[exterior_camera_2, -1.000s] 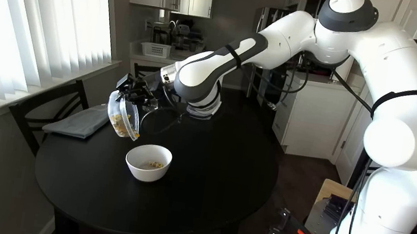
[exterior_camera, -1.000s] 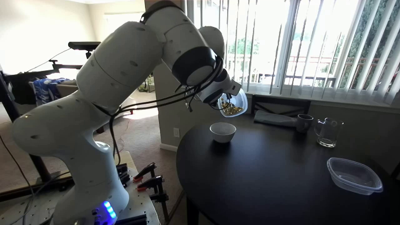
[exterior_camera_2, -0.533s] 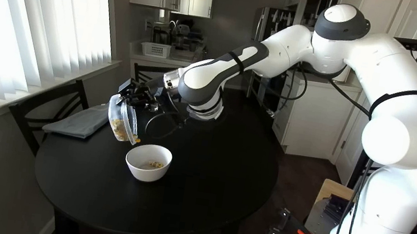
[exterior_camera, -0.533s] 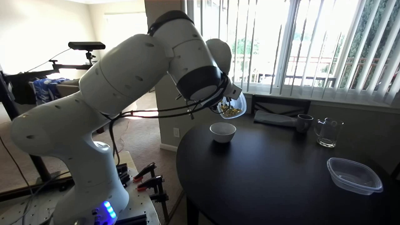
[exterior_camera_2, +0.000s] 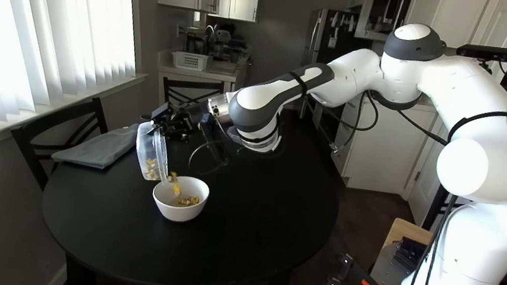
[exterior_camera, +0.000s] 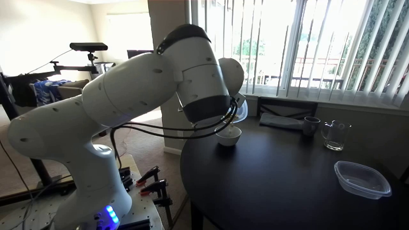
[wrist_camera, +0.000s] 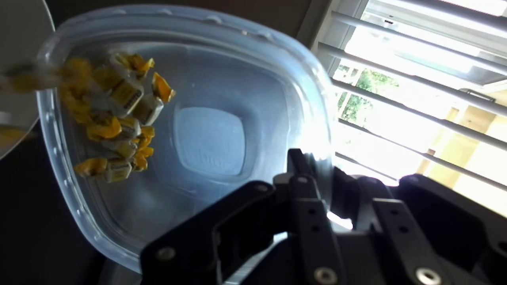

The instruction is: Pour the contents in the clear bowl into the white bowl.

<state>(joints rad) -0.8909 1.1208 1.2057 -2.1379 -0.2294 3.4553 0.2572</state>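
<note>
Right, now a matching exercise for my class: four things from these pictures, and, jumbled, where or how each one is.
Things
1. clear bowl
2. white bowl
3. wrapped candies
4. grey cloth

Places or states
A. partly in each bowl
B. lying near the blinds
C. held tilted by the gripper
D. standing upright on the table

Pairs: 1-C, 2-D, 3-A, 4-B
</note>
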